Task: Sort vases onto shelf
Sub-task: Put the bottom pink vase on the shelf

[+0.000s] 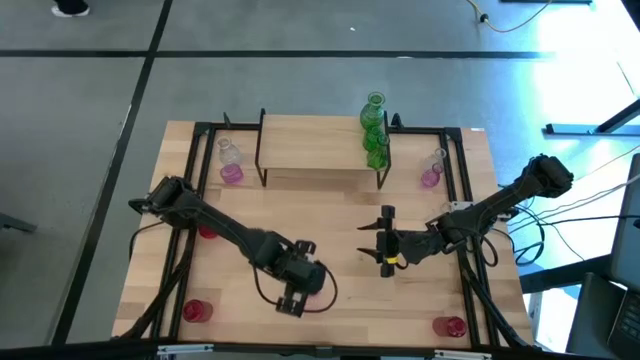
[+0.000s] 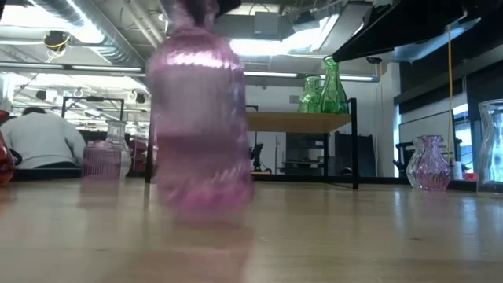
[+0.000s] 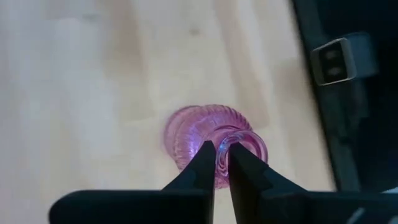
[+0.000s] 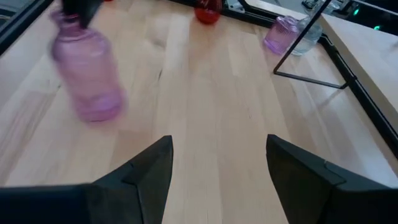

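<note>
The left gripper (image 3: 222, 163) is clamped on the rim of a pink vase (image 3: 194, 137), one finger inside the mouth and one outside. In the high view this left gripper (image 1: 297, 285) sits over the tabletop (image 1: 330, 210) near the middle of its near edge. The low view shows the pink vase (image 2: 200, 126) upright, though whether its base touches the wood cannot be told.

The right gripper (image 1: 386, 243) hangs over the tabletop's centre, right of the held vase, with its fingers (image 4: 146, 168) spread wide and nothing between them.

The shelf (image 1: 318, 150) stands along the far edge, with green vases (image 1: 375, 130) clustered at its right end. Other pink, red and clear vases stand scattered near the tabletop's edges and corners.
</note>
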